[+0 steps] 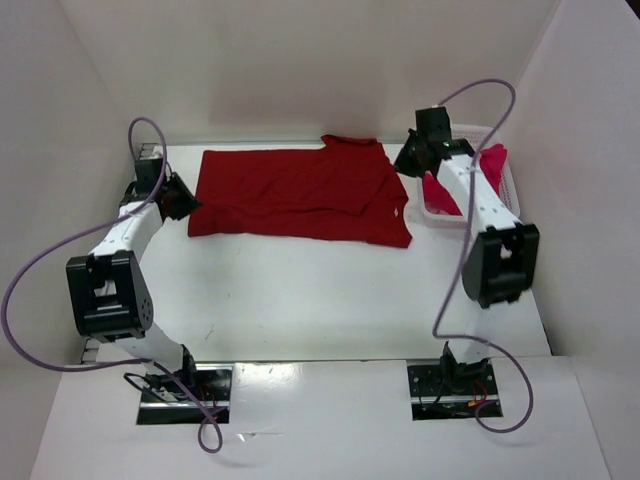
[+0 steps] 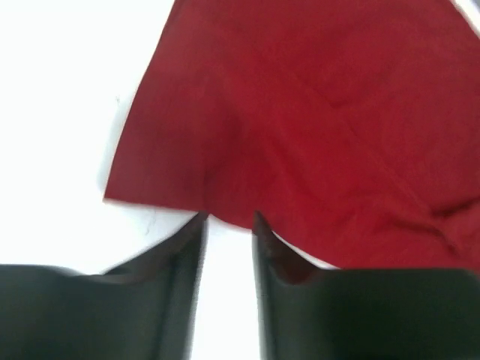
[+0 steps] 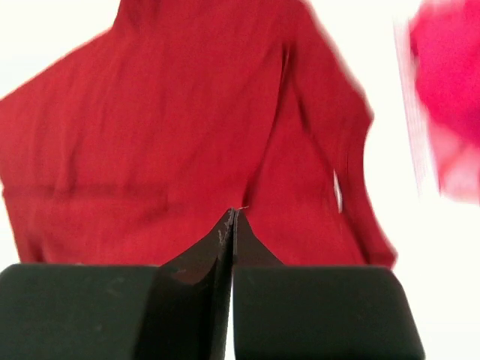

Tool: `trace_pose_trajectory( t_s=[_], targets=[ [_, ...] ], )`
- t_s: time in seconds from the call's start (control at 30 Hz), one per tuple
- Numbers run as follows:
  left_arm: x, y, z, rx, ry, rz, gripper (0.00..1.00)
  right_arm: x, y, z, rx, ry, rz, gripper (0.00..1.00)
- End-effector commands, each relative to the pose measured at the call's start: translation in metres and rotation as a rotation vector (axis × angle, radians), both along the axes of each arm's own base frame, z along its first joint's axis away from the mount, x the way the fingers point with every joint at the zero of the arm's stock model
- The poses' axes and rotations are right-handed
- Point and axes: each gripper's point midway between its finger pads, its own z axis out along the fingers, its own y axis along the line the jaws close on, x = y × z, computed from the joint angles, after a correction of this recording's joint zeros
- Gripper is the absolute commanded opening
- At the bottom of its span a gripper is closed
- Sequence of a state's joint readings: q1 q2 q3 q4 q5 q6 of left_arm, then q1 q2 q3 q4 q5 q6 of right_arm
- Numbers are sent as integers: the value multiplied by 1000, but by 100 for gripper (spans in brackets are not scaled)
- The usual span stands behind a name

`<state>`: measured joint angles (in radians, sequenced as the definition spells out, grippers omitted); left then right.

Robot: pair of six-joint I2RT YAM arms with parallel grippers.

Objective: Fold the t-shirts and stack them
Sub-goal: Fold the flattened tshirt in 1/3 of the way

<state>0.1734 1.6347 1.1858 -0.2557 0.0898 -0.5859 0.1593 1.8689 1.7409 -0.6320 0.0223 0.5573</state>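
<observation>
White links [image 1: 480, 195], black joints [image 1: 108, 290]; black left pincer [image 2: 229, 217], right pincer [image 3: 232, 214]; looping purple cables [image 1: 438, 322].

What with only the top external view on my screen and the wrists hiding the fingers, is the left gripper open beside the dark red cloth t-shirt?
Observer: Yes; the left wrist view shows the left gripper open, a narrow gap between its fingers.
Operator: Is it on the cloth?
Observer: Its tips sit right at the edge of the dark red cloth t-shirt; bare white table shows between the fingers.
Operator: And the other arm?
Observer: The right gripper is shut, fingers pressed together over the shirt; whether cloth is pinched, I cannot tell.
</observation>
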Motion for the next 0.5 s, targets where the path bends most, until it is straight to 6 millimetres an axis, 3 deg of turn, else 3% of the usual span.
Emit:
trace_pose_trajectory(
  t_s=[0.0,0.07,0.13,0.3,0.47],
  targets=[
    [-22,13,-26,-106,26,79,32,-44,14,24,88,-90,37,0],
    [-31,20,-39,-147,45,122,31,-69,12,0,115,-52,12,0],
    [-36,20,-46,-180,57,146,41,-96,8,-40,128,28,-17,1],
    [-26,21,-68,-256,69,228,48,-122,10,-74,187,86,-58,18],
    [-21,23,-98,-332,107,294,48,-134,-2,-91,172,96,-136,33]
  ],
)
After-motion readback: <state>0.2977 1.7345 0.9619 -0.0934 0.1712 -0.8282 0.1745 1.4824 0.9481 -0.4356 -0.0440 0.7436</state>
